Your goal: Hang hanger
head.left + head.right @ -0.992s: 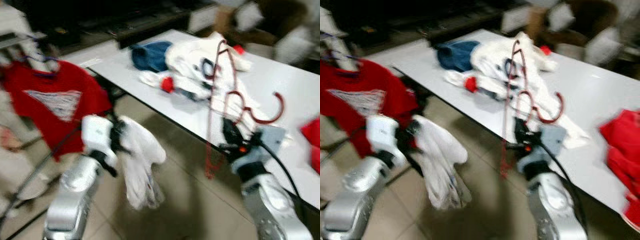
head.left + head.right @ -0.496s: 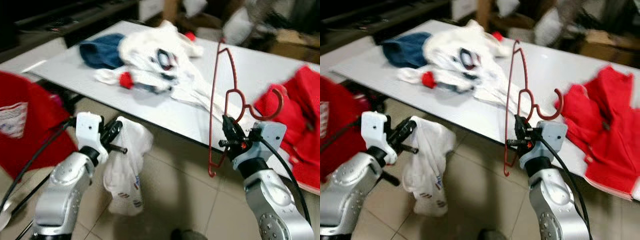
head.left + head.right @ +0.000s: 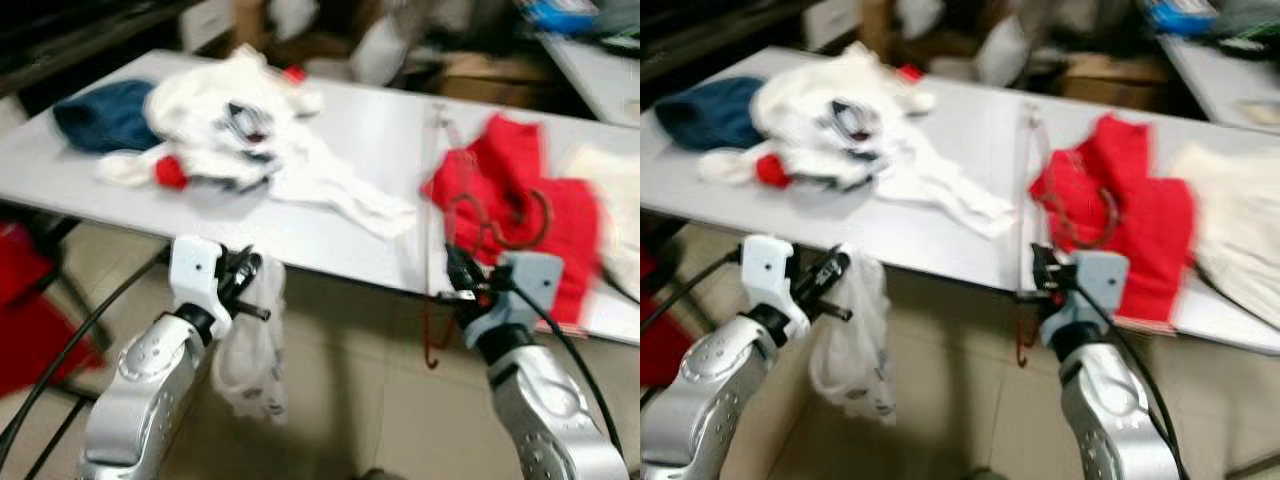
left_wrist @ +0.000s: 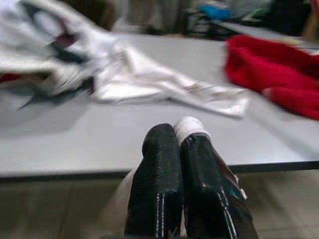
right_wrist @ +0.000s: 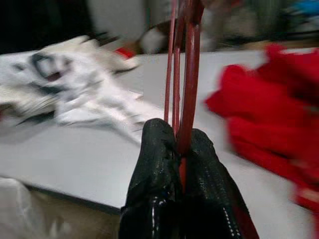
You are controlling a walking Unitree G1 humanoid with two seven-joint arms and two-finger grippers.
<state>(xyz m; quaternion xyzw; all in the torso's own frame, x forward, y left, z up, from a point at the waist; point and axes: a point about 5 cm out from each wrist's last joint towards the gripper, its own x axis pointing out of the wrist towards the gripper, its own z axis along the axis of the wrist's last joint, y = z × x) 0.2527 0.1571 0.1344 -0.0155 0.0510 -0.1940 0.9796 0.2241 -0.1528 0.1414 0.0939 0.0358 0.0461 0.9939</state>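
Holding a red hanger (image 3: pixel 438 230) upright, the right gripper (image 3: pixel 458 283) sits at about 4 o'clock in the head views, its black fingers (image 5: pixel 158 164) clamped together on the wire. The hanger rises from the gripper in front of the table (image 3: pixel 360 130) edge, its hook curling over toward a red garment (image 3: pixel 520 215) at 3 o'clock, while its lower end hangs below the table edge toward the tiled floor (image 3: pixel 370 400).

At 8 o'clock the left gripper (image 3: pixel 243 275) has its fingers (image 4: pixel 159 179) pressed together on a white cloth (image 3: pixel 252 350), which hangs limp beneath it, clear of the table. A small white fold of that cloth pokes out between the fingertips in the left wrist view.

On the grey table, a white garment (image 3: pixel 250 130) with dark and red markings lies crumpled toward 11 o'clock, one sleeve trailing toward the centre. A blue garment (image 3: pixel 105 112) lies just beside it at 10 o'clock. Another pale cloth (image 3: pixel 1240 215) lies at the table's 3 o'clock end, beside the red garment. More red fabric (image 3: pixel 25 310) shows below the table at 9 o'clock. The head views are blurred.
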